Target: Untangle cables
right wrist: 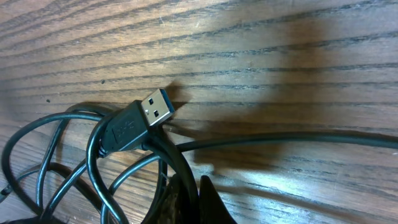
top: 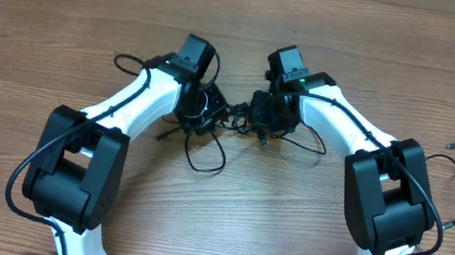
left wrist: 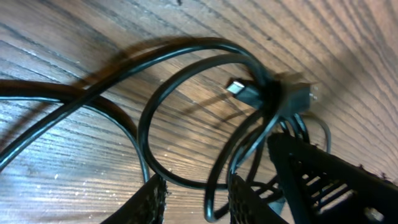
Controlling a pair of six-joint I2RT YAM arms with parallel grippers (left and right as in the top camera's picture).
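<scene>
Left claw (left wrist: 198,186): nearest us in the left wrist view. We see its two ribbed fingers (left wrist: 152,200) spread partway, with thin strands passing through the gap. We see no pinch on any strand.
Right claw (right wrist: 193,186): at the bottom edge of the right wrist view. The tips are pressed together on the cables (left wrist: 267,81) just below a USB plug (right wrist: 140,121).
USB plug: black body, metal shell with a blue insert. It lies on the wood with its open end pointing up and right, just beyond the right claw's tips.
Cables: we count several thin black cords knotted in one bundle on the desk (top: 60,14), between the two claws near the middle. Wide loops spread left of the left claw's fingers. One loop trails toward the near edge in the overhead view.
Small plug (left wrist: 239,88): a silver-tipped connector sticking out of the knot, beyond the left claw.
Left arm (top: 118,108) and right arm (top: 341,119): both white and black, both reaching in from the near edge and bending toward each other over the bundle.
Separate cable (top: 454,147): thin and black, with a small plug at its end. It lies on the right side of the desk, well apart from the knot, looping near the right arm's elbow.
Desk: brown wood grain, bare beyond the claws.
</scene>
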